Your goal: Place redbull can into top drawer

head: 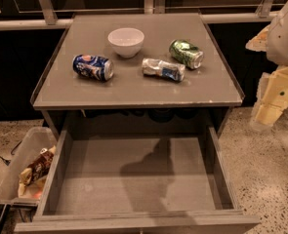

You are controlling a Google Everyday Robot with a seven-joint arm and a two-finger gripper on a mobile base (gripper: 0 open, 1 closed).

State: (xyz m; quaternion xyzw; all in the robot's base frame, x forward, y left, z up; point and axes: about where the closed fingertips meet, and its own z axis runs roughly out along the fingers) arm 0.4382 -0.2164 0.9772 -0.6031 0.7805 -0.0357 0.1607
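Note:
The redbull can (163,69), slim and silver with blue patches, lies on its side on the grey cabinet top (133,87), right of centre. The top drawer (136,179) is pulled open below, with a flat grey bottom and nothing inside it. My gripper (266,115) hangs at the right edge of the view, beside the cabinet's right side and well apart from the can. A shadow of the arm falls on the drawer bottom.
A dark blue can (93,67) lies on its side at the left, a green can (186,53) at the right, and a white bowl (126,42) stands behind them. A clear plastic bin (21,169) with snack bags sits on the floor, left of the drawer.

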